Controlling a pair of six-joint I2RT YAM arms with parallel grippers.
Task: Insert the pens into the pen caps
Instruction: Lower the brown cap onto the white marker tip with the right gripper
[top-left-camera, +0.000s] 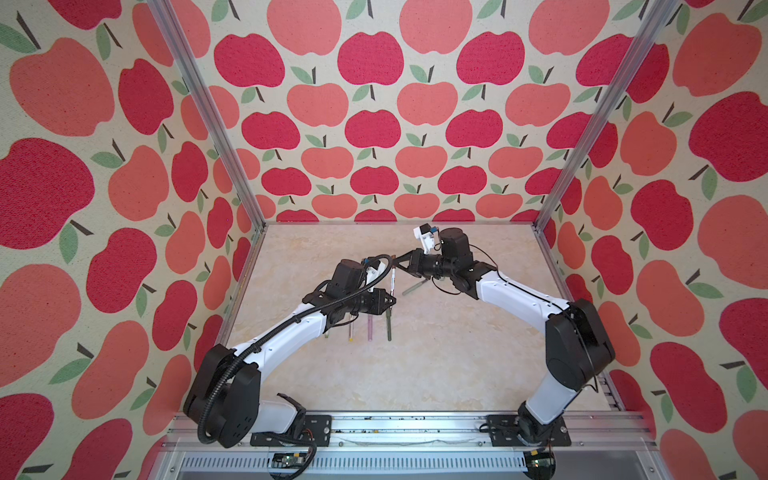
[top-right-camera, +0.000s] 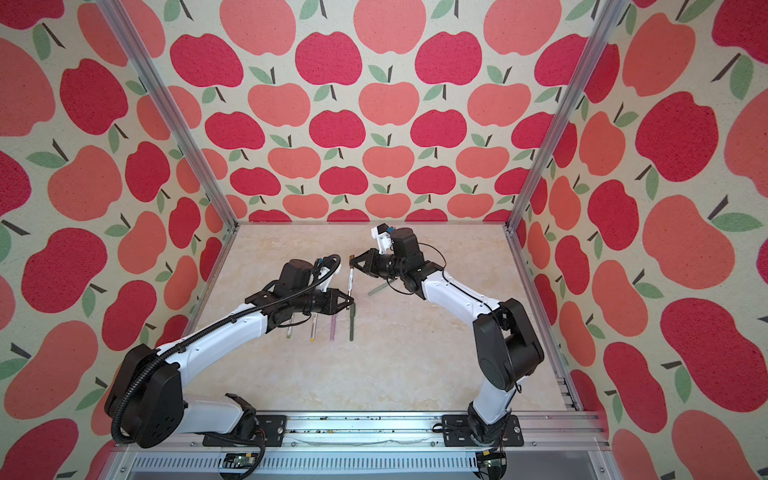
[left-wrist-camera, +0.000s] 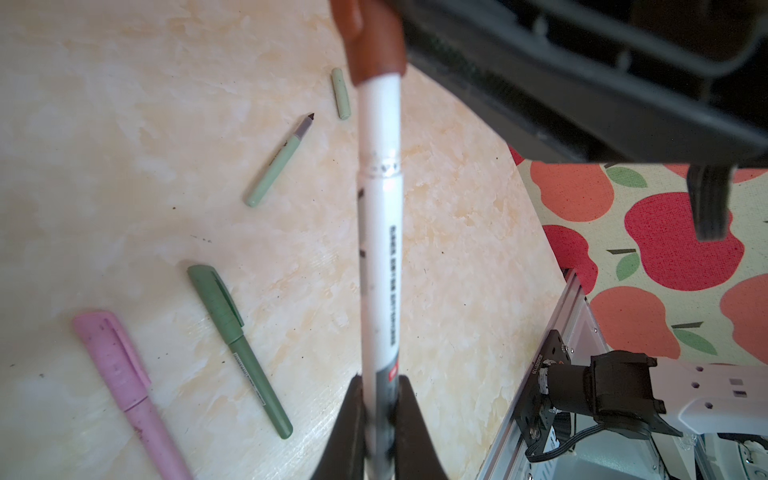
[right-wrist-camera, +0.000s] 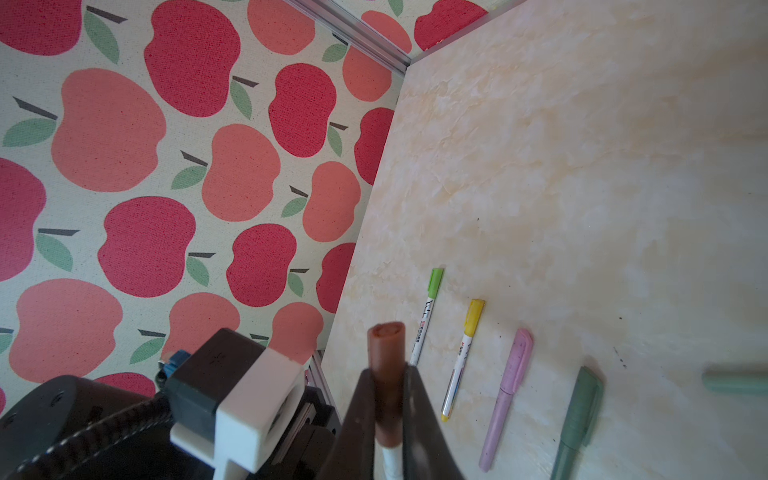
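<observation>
White pen (left-wrist-camera: 380, 249) is held in the air above the tabletop (left-wrist-camera: 124, 124), between the two arms. The left jaws are clamped on its printed end. The right jaws are clamped on the brown cap (right-wrist-camera: 388, 353), which sits over the pen's other end. On the tabletop four capped pens lie side by side: lime-capped pen (right-wrist-camera: 426, 318), yellow-capped pen (right-wrist-camera: 461, 357), pink pen (left-wrist-camera: 124, 382), dark green pen (left-wrist-camera: 239, 353). The sage pen (left-wrist-camera: 276, 166) lies uncapped, with the sage cap (left-wrist-camera: 340, 93) near its tip, not touching.

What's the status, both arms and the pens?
Left gripper shut on white pen. Right gripper shut on brown cap, cap over the pen's tip. Uncapped sage pen and sage cap lie apart on table. Nothing in the way.
</observation>
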